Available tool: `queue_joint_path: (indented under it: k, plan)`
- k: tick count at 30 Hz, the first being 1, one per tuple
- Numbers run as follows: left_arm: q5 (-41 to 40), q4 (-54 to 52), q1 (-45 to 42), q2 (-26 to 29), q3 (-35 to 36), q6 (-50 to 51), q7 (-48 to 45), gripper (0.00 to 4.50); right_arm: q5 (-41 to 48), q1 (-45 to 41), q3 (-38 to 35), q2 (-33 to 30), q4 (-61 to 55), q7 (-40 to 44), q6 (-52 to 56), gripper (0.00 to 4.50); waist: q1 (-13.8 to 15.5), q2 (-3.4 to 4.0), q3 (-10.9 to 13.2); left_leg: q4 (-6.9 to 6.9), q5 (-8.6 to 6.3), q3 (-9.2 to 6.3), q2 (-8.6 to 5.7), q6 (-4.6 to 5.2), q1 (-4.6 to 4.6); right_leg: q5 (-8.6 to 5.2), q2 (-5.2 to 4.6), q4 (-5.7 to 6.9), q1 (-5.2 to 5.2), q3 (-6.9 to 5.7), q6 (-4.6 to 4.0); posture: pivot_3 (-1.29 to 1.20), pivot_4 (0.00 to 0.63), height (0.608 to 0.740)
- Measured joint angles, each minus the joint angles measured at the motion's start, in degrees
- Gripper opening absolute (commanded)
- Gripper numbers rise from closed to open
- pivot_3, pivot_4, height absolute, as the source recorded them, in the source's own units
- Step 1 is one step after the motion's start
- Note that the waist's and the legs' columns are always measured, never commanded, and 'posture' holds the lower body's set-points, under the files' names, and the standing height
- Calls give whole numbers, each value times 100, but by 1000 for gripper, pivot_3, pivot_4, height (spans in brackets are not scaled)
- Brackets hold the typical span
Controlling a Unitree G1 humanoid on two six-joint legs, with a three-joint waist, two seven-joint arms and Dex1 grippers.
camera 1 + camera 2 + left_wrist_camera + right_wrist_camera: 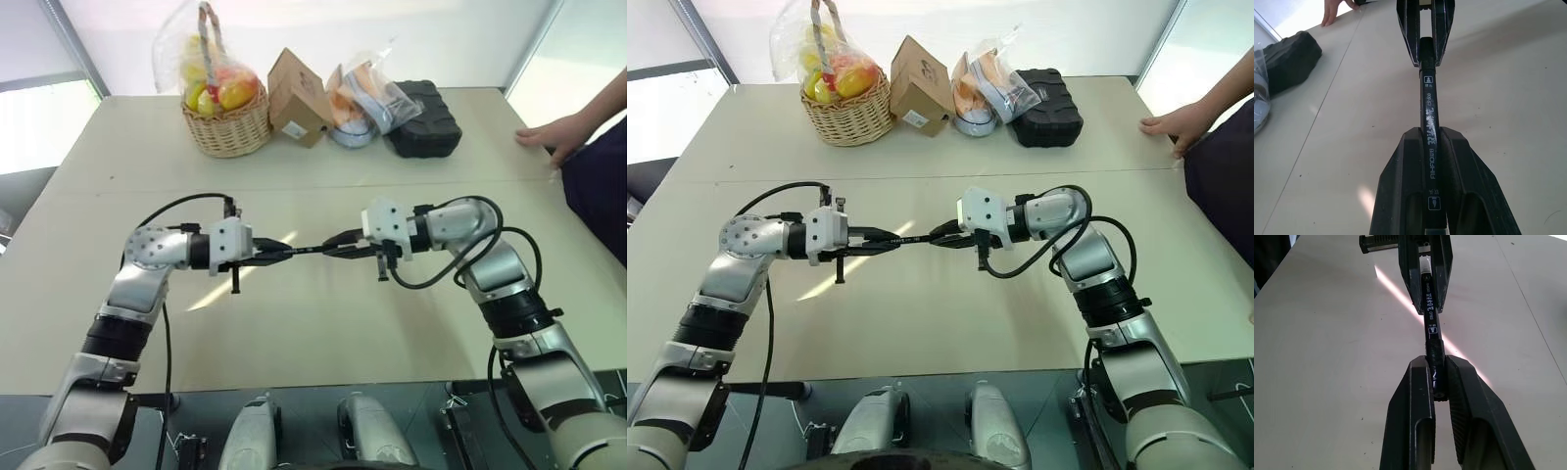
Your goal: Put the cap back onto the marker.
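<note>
Above the table's [323, 333] middle, well in from its edges, the left gripper [277, 255] pinches the marker [306, 251] by its barrel, held level. To seat it well, I'd keep both wrists in line and press straight along the barrel. The right gripper [340, 247] clamps the cap [1434, 352], already touching the marker's end.

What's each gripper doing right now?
Left gripper: shut on the marker.
Right gripper: shut on the cap, which sits on the marker's end.
</note>
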Motion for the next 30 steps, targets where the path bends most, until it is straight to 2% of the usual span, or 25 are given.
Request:
queue_joint_path:
  k: [16,18,20,25,30]
  plan:
    - [-2,-182,51,-163,77,323,46,0,-193,1,-87,-109,-113,82,-270,69,-3,0,0,0,0,-4,1,0,0,-1,6,1,-1,1,-1,0,150,740]
    - [-2,-285,172,-194,80,322,110,0,-193,0,-82,-147,-100,162,-332,969,-6,0,0,-1,0,-4,2,0,1,-1,6,1,-1,2,-1,0,150,740]
    - [-20,-418,226,-308,72,311,206,0,-186,-12,4,-128,-81,234,-387,1633,-4,0,0,0,0,-7,3,0,0,-1,6,2,-1,2,-1,0,150,740]
    - [-63,-792,435,-265,113,311,466,0,-203,-11,194,-185,124,331,-532,4297,-6,0,0,-1,0,-7,4,0,2,-1,7,2,-1,3,-2,0,150,740]
    - [-69,-1096,774,-152,229,632,897,0,-171,-11,107,-334,154,223,-523,4297,-14,-1,0,-2,0,-13,6,0,2,-1,2,2,-2,4,-2,0,150,740]
